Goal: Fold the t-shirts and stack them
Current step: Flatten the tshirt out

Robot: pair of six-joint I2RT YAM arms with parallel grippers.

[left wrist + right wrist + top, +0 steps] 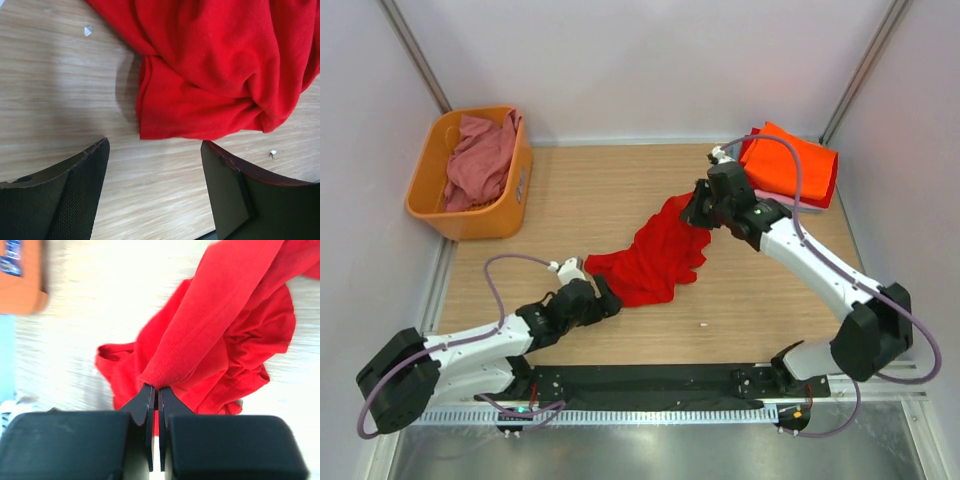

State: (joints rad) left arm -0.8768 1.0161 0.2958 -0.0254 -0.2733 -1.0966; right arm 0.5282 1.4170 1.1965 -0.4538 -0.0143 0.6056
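Note:
A large bright red t-shirt (655,258) lies crumpled in the middle of the table. My right gripper (698,212) is shut on its upper edge and holds that edge lifted; the right wrist view shows the ribbed red hem (165,375) pinched between the closed fingers (147,400). My left gripper (604,295) is open and empty, low over the wood just short of the shirt's near-left corner (150,131). A folded orange t-shirt (790,165) lies at the back right. A dusty rose shirt (480,155) is heaped in the basket.
The orange plastic basket (430,205) stands at the back left by the wall. A pale sheet (810,208) lies under the orange shirt. Small white specks (88,30) lie on the wood near the red shirt.

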